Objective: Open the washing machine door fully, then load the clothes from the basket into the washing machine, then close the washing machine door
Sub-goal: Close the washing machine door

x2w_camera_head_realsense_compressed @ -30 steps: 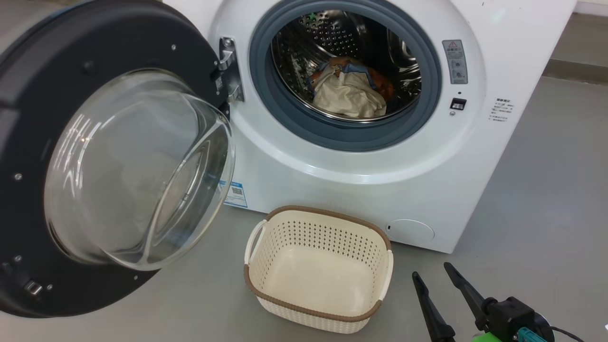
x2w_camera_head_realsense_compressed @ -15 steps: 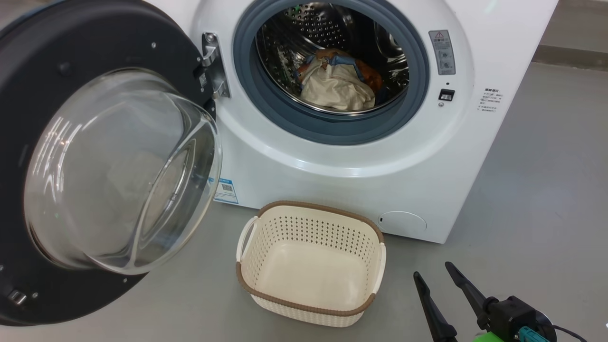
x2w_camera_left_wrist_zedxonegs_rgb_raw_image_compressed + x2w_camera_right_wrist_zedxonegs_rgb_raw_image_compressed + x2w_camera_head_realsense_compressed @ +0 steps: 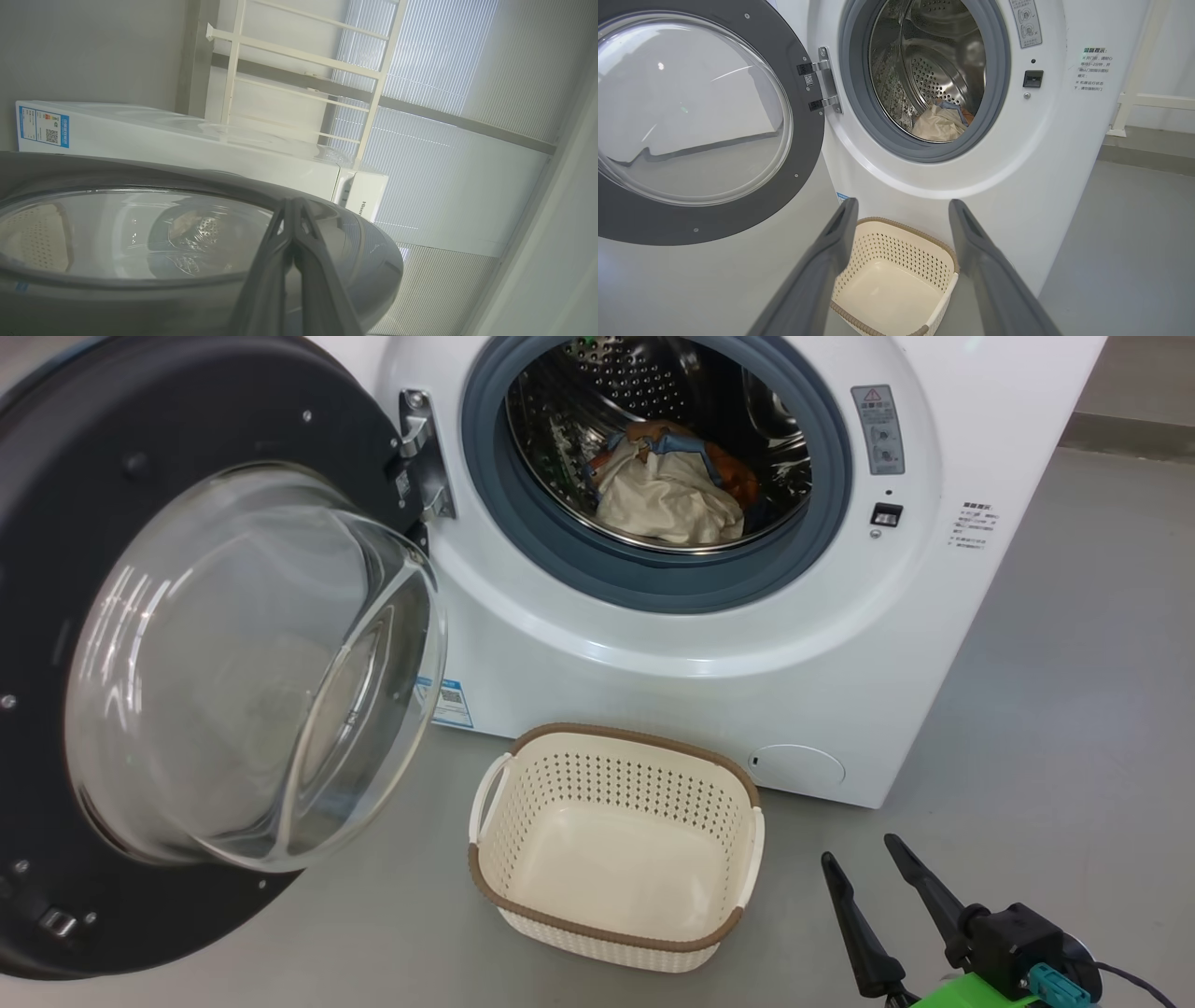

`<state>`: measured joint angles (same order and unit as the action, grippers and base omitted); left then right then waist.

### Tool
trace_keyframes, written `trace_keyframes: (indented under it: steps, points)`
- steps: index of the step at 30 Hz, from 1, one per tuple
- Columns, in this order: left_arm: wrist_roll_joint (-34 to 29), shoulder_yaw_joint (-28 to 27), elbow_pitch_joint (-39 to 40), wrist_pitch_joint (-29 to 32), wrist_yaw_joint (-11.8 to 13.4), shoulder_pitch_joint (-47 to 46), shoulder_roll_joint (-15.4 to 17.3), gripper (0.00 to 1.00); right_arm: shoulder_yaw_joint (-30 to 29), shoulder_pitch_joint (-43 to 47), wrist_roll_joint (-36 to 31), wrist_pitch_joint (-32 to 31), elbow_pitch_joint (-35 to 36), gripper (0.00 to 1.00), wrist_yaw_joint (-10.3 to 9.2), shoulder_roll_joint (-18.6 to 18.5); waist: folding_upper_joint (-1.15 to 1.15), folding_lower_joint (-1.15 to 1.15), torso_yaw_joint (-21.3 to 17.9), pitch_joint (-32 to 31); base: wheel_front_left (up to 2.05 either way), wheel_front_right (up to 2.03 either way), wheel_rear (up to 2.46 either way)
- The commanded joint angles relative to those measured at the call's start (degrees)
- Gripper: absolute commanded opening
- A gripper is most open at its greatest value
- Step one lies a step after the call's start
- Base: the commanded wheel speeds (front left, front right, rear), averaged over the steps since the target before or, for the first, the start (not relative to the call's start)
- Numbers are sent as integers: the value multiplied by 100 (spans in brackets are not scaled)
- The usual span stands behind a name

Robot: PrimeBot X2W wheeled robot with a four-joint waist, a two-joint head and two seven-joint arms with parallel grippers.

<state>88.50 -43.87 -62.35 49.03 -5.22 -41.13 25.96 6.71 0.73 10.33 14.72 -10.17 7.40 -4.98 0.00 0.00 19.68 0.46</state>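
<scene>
The washing machine door (image 3: 187, 420) stands swung wide to the left, its glass bowl (image 3: 252, 663) facing me. In the steel drum of the washing machine (image 3: 672, 691) lie the clothes (image 3: 667, 495), cream fabric with blue and orange showing. On the floor in front sits the basket (image 3: 616, 779) with nothing in it. My right gripper (image 3: 859, 854) hovers open at the lower right, beyond the basket's right side, holding nothing. Its wrist view shows the basket (image 3: 901, 261). My left gripper (image 3: 293, 201) is shut, right at the door's outer face (image 3: 355, 261).
Grey floor spreads to the right of the machine and around the basket. The wide-open door takes up the whole left side. A white rack (image 3: 299, 70) and blinds stand behind the machine, and a white rail (image 3: 1153, 100) runs along the wall at the right.
The head camera has shifted a little, so the whole picture slid. The door, basket and clothes keep their places relative to each other. The left gripper has moved sideways and turned; the right stays nearly as it was.
</scene>
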Motion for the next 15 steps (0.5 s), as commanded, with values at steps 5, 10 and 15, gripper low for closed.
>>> trace_keyframes:
  steps: [5,10,15]
  points:
    - [34,112,425,449,151,153,34,0,86,-184,0,28,146,100,9,33,0,0,82,-5,0,0,0]
    - [-76,348,871,836,365,397,-226,0,60,-182,-1,28,152,100,9,64,0,0,149,4,0,0,0]
    - [-122,474,1568,1056,632,713,-525,0,50,-206,-7,28,161,100,9,98,0,0,165,25,0,0,0]
